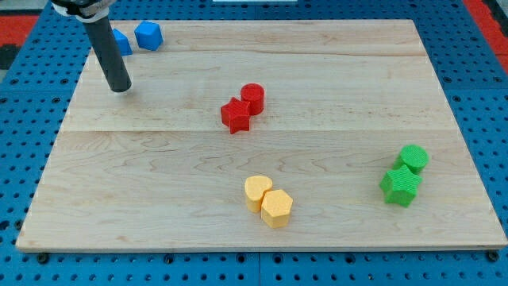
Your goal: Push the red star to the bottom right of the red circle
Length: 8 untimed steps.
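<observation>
Red star (235, 116) touching red circle (252, 98), at its lower left.
My tip (120, 88) sits well apart at the table's (159, 199) upper left; no jaws.

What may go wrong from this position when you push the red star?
The red star touches the red circle at its lower left, so a push could drag the circle along. My tip is far off at the view's upper left, beside the blue blocks, and might nudge them when leaving.
</observation>
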### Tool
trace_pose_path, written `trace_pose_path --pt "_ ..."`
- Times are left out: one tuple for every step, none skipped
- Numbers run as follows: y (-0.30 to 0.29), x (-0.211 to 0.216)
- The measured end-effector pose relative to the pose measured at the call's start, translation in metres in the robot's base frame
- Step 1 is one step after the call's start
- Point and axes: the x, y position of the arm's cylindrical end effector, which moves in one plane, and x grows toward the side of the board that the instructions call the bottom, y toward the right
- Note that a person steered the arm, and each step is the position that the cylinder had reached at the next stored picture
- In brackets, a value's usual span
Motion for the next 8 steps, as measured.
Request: trace_pose_path --pt "0.005 0.0" --pt "0.017 -0.002" --pt "0.017 -0.002" --pt "0.018 0.003" --pt "0.039 0.005" --pt "0.044 0.005" --pt "0.04 0.003" --pt "0.081 0.034"
